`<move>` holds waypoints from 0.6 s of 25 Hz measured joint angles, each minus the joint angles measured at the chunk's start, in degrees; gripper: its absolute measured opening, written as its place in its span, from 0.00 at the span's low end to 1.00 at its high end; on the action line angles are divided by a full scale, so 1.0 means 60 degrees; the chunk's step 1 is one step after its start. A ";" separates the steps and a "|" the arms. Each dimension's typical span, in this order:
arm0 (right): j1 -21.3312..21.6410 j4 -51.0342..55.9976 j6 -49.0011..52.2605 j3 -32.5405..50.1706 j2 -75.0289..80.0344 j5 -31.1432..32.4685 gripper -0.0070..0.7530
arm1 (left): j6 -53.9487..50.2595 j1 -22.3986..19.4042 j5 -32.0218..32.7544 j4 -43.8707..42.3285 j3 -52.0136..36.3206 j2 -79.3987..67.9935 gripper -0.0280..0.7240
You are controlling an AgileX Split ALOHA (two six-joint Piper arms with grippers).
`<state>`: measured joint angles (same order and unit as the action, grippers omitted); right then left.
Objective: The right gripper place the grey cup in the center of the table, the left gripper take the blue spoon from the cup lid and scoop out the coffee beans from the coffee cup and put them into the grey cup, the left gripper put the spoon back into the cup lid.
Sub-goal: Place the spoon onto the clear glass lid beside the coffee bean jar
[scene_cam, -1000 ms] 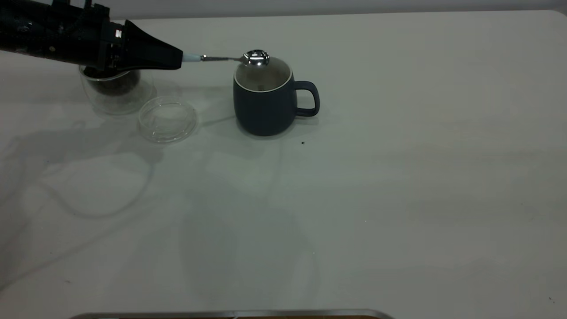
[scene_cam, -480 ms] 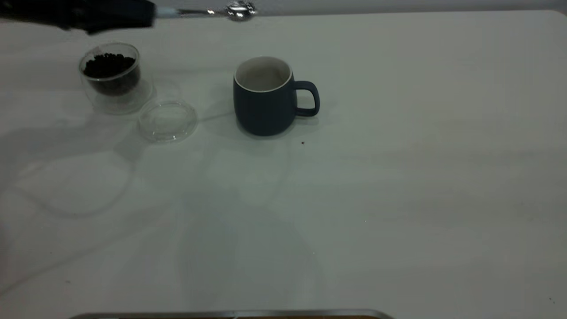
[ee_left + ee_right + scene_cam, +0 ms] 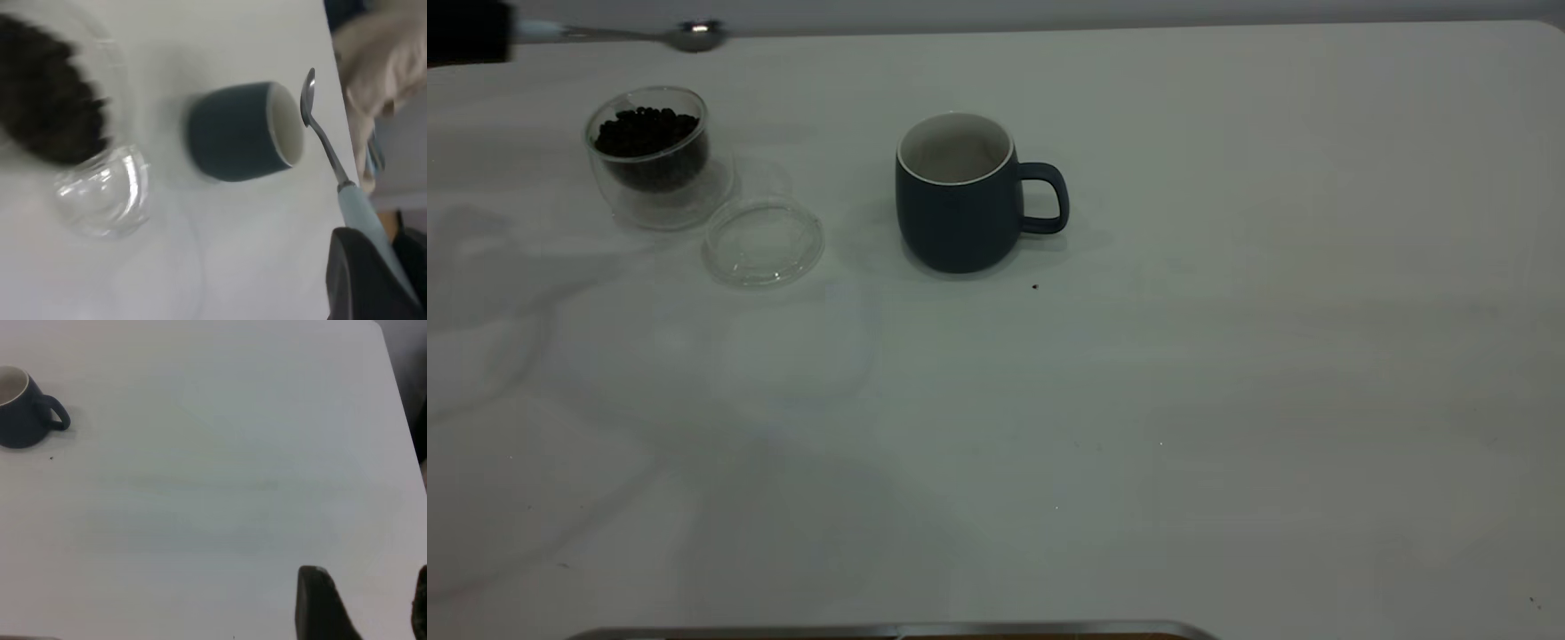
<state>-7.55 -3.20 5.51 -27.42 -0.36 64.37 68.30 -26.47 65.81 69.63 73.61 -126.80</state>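
— Since a second ago, what moved?
— Up and leftward from over the mug (image 3: 958, 191) went my left hand (image 3: 467, 31), pinching the spoon (image 3: 694, 36).
— The other hand?
— My right hand (image 3: 363, 603) hung spread over bare worktop (image 3: 1227, 356).
— The beans (image 3: 645, 133)?
— In the glass (image 3: 654, 160), beside the lid (image 3: 763, 242).

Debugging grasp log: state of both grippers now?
Left gripper: shut on the blue spoon.
Right gripper: open, empty.

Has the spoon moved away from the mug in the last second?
Yes. The spoon, held by the left gripper, has left the mug rim and now hangs beyond the glass cup.
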 joint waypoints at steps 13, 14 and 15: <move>0.0000 0.0000 0.0000 0.0000 0.0000 0.0000 0.50 | -0.0556 0.0263 -0.0807 -0.1388 0.0000 -0.0824 0.21; 0.0000 0.0000 0.0000 0.0000 0.0000 0.0000 0.50 | -0.0556 0.0262 -0.1020 -0.1388 0.0000 -0.0933 0.21; 0.0000 0.0000 0.0000 0.0000 0.0000 0.0000 0.50 | -0.0556 0.0262 -0.1200 -0.1377 0.0000 -0.1065 0.21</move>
<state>-7.55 -3.20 5.51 -27.42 -0.36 64.37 64.96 -24.90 58.61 61.36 73.61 -133.19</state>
